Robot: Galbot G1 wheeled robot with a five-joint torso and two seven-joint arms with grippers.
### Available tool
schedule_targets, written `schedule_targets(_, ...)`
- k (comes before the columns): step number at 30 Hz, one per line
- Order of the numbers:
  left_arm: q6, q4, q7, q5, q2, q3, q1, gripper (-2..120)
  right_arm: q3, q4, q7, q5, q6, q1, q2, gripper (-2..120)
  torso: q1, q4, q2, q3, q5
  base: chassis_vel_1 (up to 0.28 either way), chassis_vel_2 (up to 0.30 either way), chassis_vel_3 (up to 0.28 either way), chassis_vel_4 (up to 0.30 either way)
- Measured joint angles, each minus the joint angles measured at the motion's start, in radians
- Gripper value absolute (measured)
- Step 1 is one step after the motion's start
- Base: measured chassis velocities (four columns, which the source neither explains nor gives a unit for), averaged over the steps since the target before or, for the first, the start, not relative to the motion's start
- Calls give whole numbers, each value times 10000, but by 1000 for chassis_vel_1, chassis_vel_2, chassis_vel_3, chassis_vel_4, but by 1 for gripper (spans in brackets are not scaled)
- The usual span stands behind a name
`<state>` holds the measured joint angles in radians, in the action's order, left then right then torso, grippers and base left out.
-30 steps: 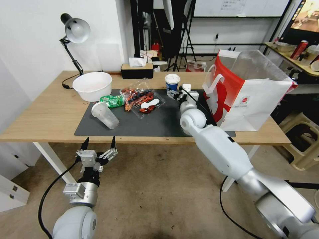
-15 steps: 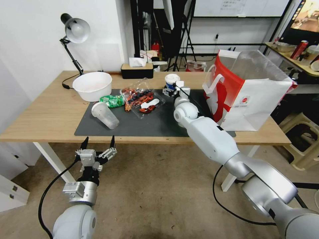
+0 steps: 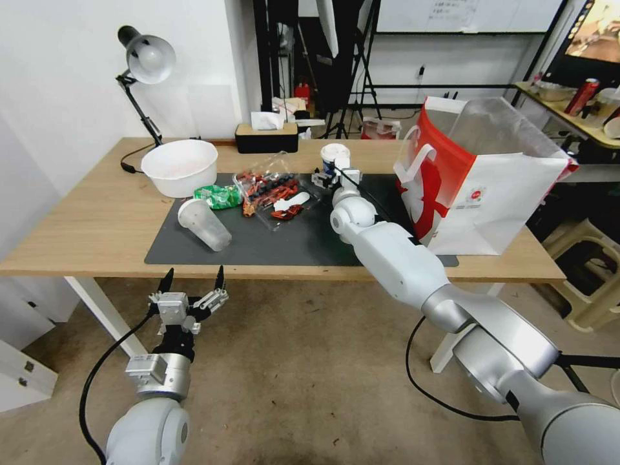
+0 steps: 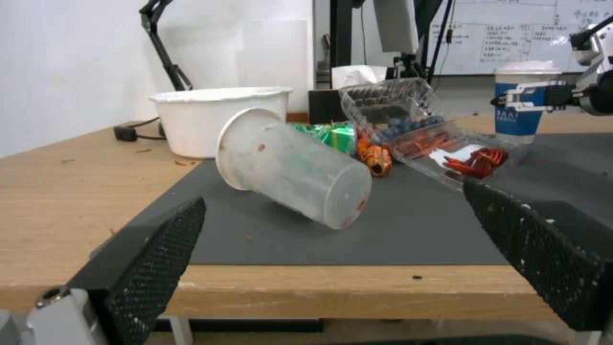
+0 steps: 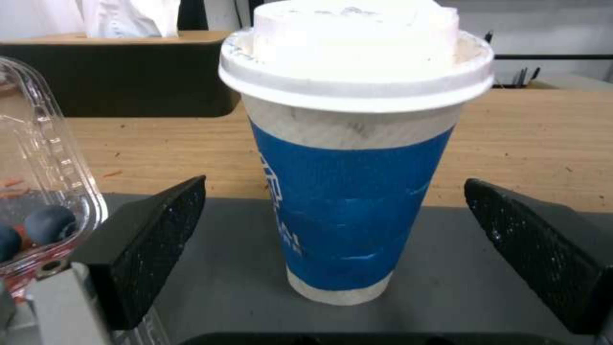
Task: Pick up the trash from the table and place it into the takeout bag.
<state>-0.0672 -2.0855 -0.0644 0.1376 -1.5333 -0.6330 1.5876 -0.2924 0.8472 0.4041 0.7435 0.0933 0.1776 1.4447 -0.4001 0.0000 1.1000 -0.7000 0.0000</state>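
Nearest us, the left gripper (image 3: pixel 192 279) hangs just in front of the table's front edge, a little above tabletop height, fingers spread wide with nothing between them. From its wrist camera the two black pads (image 4: pixel 153 249) frame the tabletop ahead without touching anything.

Take the dark grey mat (image 3: pixel 290 239) as our marker. On its near left part lies the translucent plastic cup (image 3: pixel 204 224), tipped on its side, mouth turned toward the white bowl (image 3: pixel 180 166), which stands on bare wood just off the mat's far left corner. Between cup and bowl, at the mat's far left edge, sits the green snack wrapper (image 3: pixel 218 196). Toward the middle of the mat there's a clear plastic clamshell box (image 3: pixel 276 190), lid up, with dark berries and red scraps inside.

Now the action: the right arm reaches across the mat from its near right side, and the right gripper (image 3: pixel 328 175) is at the mat's far edge, right up to the blue-white paper cup (image 3: pixel 335 159). The cup stands upright with its white lid on. The wrist camera shows the gripper's fingers (image 5: pixel 150 239) open on either side of the cup (image 5: pixel 348 158), with clear gaps both ways: nothing grasped.

Over the mat's right end stands the takeout bag (image 3: pixel 475 177), upright, mouth open, silvery lining showing, taller than everything else on the mat. Beyond the mat, a dark tissue box (image 3: pixel 266 137) sits at the table's far edge, and a desk lamp (image 3: pixel 143 71) rises at the far left.
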Motion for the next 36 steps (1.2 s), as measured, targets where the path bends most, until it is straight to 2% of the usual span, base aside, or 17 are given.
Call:
schedule_targets(9,-36,74,-8,-5,2,29,-17,100,-26,-606,-210,-64,-181,-241,202,99,2,0,0,0,0,0,0,0,0)
schedule_targets(12,-48,89,-13,-12,-7,45,-20,100,-28,-827,-300,-90,-238,-304,278,92,1,1,0,0,0,0,0,0,0)
schedule_targets(15,-71,105,-17,-23,-2,50,-9,100,-26,-1080,-404,-116,-299,-373,337,80,2,0,0,0,0,0,0,0,0)
schedule_targets(18,-79,116,-20,-25,13,50,-4,100,-23,-1157,-449,-124,-322,-386,348,74,1,0,0,1,0,0,0,0,0)
schedule_targets(19,-90,126,-22,-29,24,51,-1,100,-19,-1193,-468,-126,-331,-386,348,68,1,0,0,1,0,0,0,0,0)
schedule_targets(20,-90,126,-22,-29,24,51,-1,100,-19,-1193,-468,-126,-331,-386,348,68,1,0,0,1,0,0,0,0,0)
schedule_targets(23,-99,143,-27,-38,27,64,1,100,-12,-1190,-471,-129,-337,-377,335,54,2,1,0,2,0,0,0,0,0)
schedule_targets(25,-102,147,-28,-42,28,69,3,100,-12,-1174,-471,-129,-340,-365,326,52,2,0,0,2,0,0,0,0,0)
schedule_targets(26,-107,155,-33,-51,27,81,3,100,-9,-1131,-471,-130,-342,-343,312,44,3,-1,0,2,0,0,0,0,0)
schedule_targets(29,-112,167,-36,-59,26,89,3,100,8,-1060,-460,-128,-341,-314,295,38,2,0,0,2,0,0,0,0,0)
schedule_targets(31,-130,192,-37,-66,23,92,2,100,24,-869,-395,-99,-309,-253,244,26,2,1,0,1,0,0,0,0,0)
schedule_targets(33,-145,199,-38,-69,24,93,3,100,29,-777,-357,-80,-291,-231,212,22,2,1,0,1,0,0,0,0,0)
schedule_targets(36,-232,239,-43,-91,48,87,13,100,80,202,30,243,3,-102,-93,8,2,0,0,1,1,0,0,0,0)
